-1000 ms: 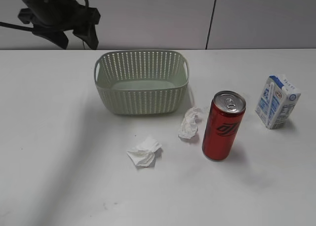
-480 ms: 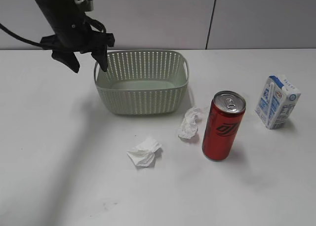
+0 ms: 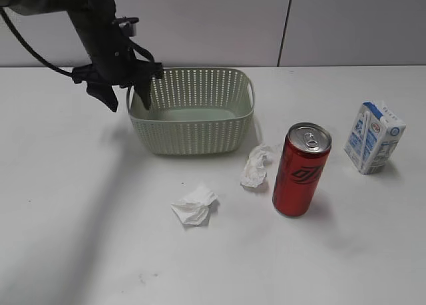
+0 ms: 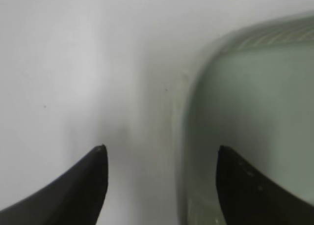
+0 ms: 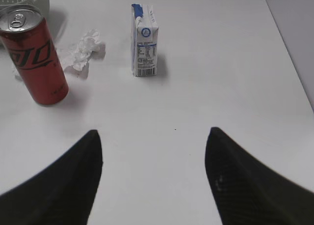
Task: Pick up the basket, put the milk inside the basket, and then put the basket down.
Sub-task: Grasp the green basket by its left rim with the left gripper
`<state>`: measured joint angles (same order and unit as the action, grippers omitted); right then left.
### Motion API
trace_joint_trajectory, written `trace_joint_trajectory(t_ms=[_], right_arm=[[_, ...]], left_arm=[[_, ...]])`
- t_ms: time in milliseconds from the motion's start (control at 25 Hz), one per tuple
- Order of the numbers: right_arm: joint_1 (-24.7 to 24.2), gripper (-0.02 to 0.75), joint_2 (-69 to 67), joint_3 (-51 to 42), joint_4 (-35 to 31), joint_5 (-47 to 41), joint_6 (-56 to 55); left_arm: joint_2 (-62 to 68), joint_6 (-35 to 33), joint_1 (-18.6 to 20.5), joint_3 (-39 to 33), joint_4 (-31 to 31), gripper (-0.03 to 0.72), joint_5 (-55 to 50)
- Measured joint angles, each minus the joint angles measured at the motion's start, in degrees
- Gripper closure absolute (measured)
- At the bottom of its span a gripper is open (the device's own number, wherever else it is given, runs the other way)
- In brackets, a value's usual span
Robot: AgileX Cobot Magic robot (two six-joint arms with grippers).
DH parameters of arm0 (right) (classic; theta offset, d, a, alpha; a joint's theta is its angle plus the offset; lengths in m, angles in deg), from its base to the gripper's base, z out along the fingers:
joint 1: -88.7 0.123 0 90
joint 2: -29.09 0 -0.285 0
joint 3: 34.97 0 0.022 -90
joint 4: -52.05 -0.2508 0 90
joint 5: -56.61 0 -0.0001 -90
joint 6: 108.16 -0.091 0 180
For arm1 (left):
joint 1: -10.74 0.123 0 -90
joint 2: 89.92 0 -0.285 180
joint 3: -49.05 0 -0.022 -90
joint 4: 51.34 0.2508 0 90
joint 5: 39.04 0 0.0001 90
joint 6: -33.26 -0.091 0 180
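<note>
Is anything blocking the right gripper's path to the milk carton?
Nothing visible does. The open right gripper faces the milk across bare table; the red can and a crumpled tissue sit off to the left.

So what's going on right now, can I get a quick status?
Left gripper open, straddling basket left wall. Right gripper open, hovering short of milk. Can stands between basket and milk.

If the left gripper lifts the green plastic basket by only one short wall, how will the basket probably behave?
The pale sage-green slotted plastic basket looks empty, so it is probably light. The open left gripper straddles only its left wall, so the far end may sag and tilt. The thin perforated wall could flex slightly; smooth plastic may slip.
</note>
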<state>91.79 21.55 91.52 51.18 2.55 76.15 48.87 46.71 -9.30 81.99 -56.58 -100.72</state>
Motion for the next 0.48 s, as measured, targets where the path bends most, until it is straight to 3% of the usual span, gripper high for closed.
trace_joint_trajectory(t_ms=[280,480], right_arm=[[0.0,0.218,0.0,0.0,0.0,0.0,0.0],[0.0,0.218,0.0,0.0,0.0,0.0,0.0]], left_arm=[[3.1,0.8,0.0,2.7,0.0,0.176,-1.0],[3.9,1.0,0.0,3.0,0.0,0.232,-1.5]])
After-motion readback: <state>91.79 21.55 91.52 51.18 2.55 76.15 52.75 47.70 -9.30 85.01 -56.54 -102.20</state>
